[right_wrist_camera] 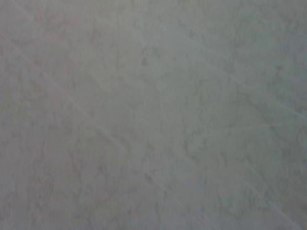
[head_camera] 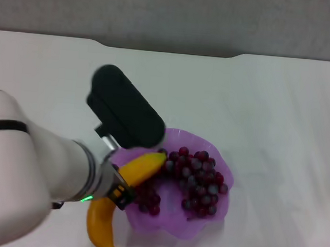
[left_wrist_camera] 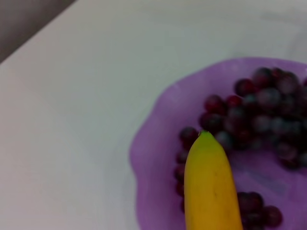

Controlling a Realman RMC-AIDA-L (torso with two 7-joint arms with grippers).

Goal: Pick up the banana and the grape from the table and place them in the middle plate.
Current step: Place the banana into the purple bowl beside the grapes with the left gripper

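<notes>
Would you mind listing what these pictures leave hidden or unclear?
- Left gripper's jaws: head view, partly covered by the arm's white body.
- Banana's middle: head view, behind that arm; its lower end is cut by the edge.
- Right gripper: only a dark bit at the head view's right edge.
- Right wrist view: only blank surface.

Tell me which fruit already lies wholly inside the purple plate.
The grape bunch; it rests inside the middle plate. The banana only pokes its tip over the rim, carried at the left gripper.
</notes>
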